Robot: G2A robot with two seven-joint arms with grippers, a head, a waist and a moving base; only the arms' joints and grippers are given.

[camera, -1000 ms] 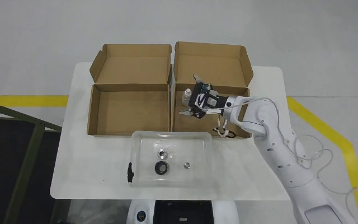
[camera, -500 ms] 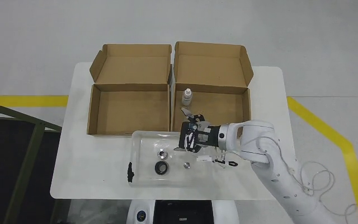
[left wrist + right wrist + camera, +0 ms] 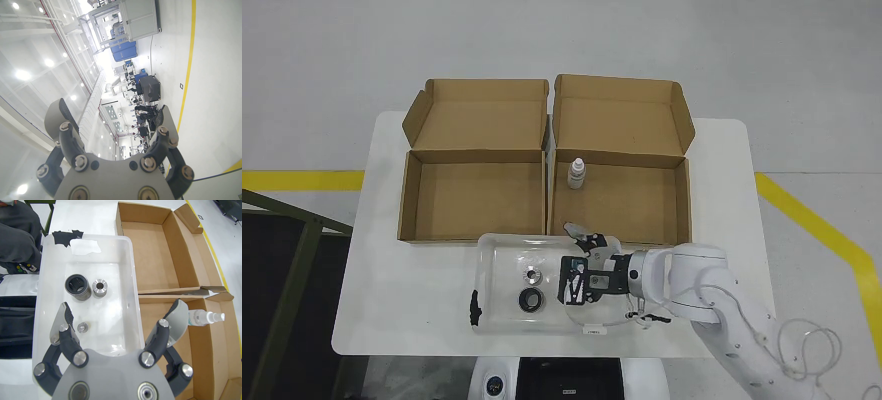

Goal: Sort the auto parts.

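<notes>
Right gripper (image 3: 122,304) hovers over clear plastic bin (image 3: 133,266) at table's near edge, jaws spread, holding nothing. Inside bin: black bearing sleeve (image 3: 77,287) just beside silver bushing (image 3: 99,288); small silver plug (image 3: 82,327) apart, near one fingertip. Spray bottle (image 3: 204,317) sits in right cardboard box (image 3: 617,110). Left gripper (image 3: 112,105) spread, empty.

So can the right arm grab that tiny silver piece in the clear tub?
Probably yes: the right gripper hangs open over the tub, close to the tiny silver piece, and nothing covers it.
</notes>
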